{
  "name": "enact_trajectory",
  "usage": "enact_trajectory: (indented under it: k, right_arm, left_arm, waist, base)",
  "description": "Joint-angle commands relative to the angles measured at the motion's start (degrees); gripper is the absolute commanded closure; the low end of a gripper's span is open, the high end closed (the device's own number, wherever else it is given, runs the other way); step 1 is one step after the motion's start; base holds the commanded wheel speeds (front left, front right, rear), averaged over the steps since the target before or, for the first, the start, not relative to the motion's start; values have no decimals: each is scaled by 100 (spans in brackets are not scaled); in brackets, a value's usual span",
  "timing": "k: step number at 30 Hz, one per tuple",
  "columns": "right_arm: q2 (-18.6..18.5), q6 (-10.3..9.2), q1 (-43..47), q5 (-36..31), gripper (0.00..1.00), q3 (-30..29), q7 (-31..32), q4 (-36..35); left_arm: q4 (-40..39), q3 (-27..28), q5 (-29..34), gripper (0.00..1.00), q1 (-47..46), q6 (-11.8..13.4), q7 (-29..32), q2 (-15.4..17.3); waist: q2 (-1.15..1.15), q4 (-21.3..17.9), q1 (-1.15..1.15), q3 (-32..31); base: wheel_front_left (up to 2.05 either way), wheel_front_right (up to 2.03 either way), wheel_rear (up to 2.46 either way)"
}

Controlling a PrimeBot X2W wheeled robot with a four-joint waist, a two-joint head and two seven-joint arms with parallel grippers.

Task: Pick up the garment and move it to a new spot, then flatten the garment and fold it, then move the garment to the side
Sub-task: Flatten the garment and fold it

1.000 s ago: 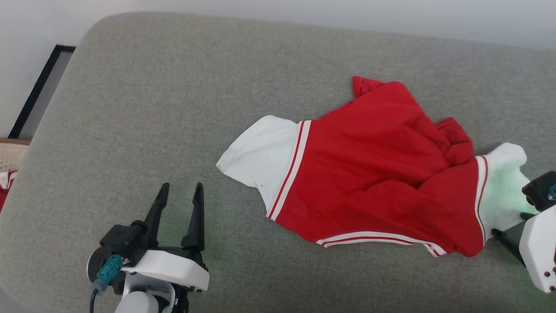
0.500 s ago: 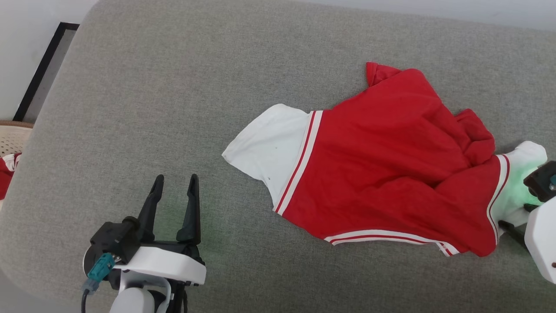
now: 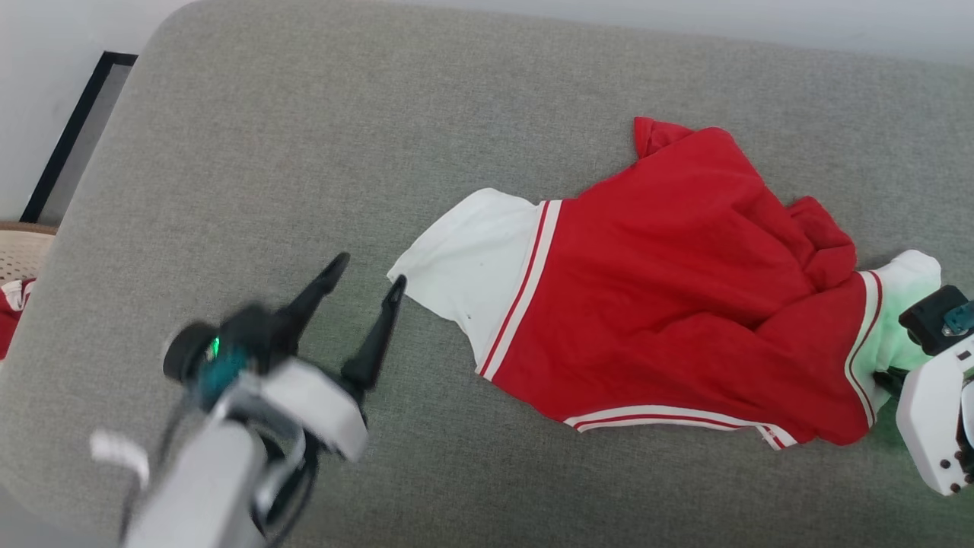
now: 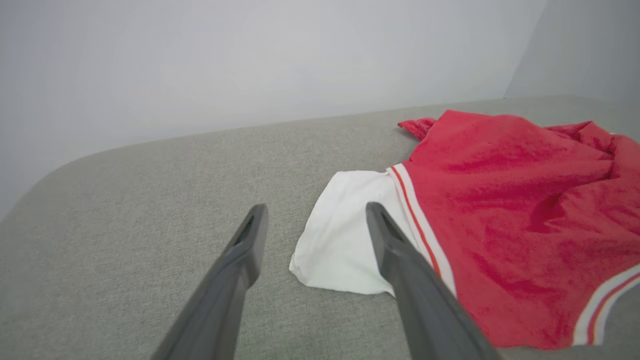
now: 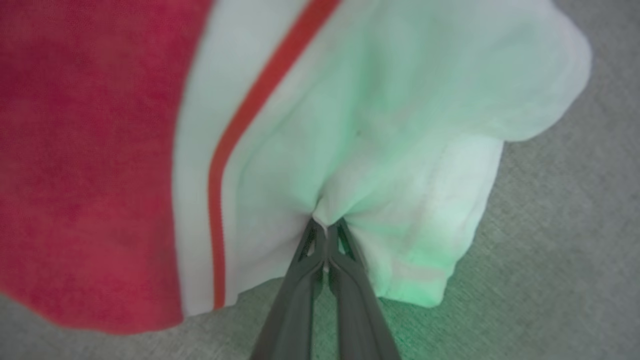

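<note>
The garment (image 3: 670,289), a red shirt with white sleeves and striped trim, lies rumpled across the grey cushion (image 3: 304,152). My left gripper (image 3: 369,278) is open just left of the white left sleeve (image 3: 464,266); its fingers (image 4: 250,240) straddle bare cushion beside that sleeve's corner (image 4: 340,240). At the cushion's right edge my right gripper (image 5: 325,225) is shut, pinching a fold of the white right sleeve (image 5: 390,125) of the garment (image 5: 75,150); its wrist (image 3: 928,426) shows at the frame's right edge.
The cushion's left edge rounds off to a pale floor with a dark-framed panel (image 3: 68,144). A woven basket (image 3: 23,259) with red cloth sits at the far left. A pale wall (image 4: 250,60) rises behind the cushion.
My right gripper has closed on the white right sleeve. My left arm has moved up and right toward the white left sleeve, fingers still open. The head camera shifted slightly.
</note>
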Motion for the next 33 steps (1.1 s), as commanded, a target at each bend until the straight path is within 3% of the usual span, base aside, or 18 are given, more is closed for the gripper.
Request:
enact_trajectory:
  k: [1, 6, 9, 12, 23, 30, 31, 32, 33]
  right_arm:
    - [207, 3, 114, 7, 100, 236, 58, 73]
    - [248, 15, -25, 28, 100, 314, 108, 4]
    - [270, 16, -79, 73, 100, 366, 164, -52]
    - [269, 15, -167, 120, 100, 410, 201, -83]
    - [313, -6, -520, 110, 100, 561, 256, -67]
    - [361, -14, -681, 118, 100, 655, 221, -32]
    - [379, -14, -705, 123, 100, 665, 219, -27]
    - [393, -14, -729, 126, 100, 664, 194, -11]
    - [409, -14, -756, 123, 100, 682, 179, -3]
  left_arm:
    - [150, -354, -533, 0, -394, 2, 654, 329]
    - [193, -1656, -2286, 0, -1374, -5, 2774, 1152]
    - [308, -2007, -3522, 0, -1772, -5, 3940, 1318]
    - [624, -2342, -4059, 0, -2170, -2, 4707, 1490]
    - [1630, -2572, -5452, 0, -2814, -6, 5376, 857]
    - [2042, -2955, -5405, 0, -2956, 0, 5395, 682]
    - [2135, -3020, -5403, 9, -2946, 3, 5381, 667]
    - [2222, -3079, -5420, 46, -2941, 6, 5378, 647]
    - [2298, -3135, -5438, 56, -2941, 7, 5386, 632]
  waist:
    - [0, -19, 0, -18]
    - [0, -92, 0, 1]
    - [0, -138, 0, 64]
    - [0, -204, 0, 147]
    - [0, -431, 0, 433]
    - [0, -550, 0, 549]
    - [0, -575, 0, 562]
    - [0, -593, 0, 569]
    - [0, -615, 0, 572]
  base:
    - [0, 0, 0]
    - [0, 0, 0]
    - [0, 0, 0]
    - [0, 0, 0]
    - [0, 0, 0]
    - [0, 0, 0]
    - [0, 0, 0]
    - [0, 0, 0]
    - [0, 0, 0]
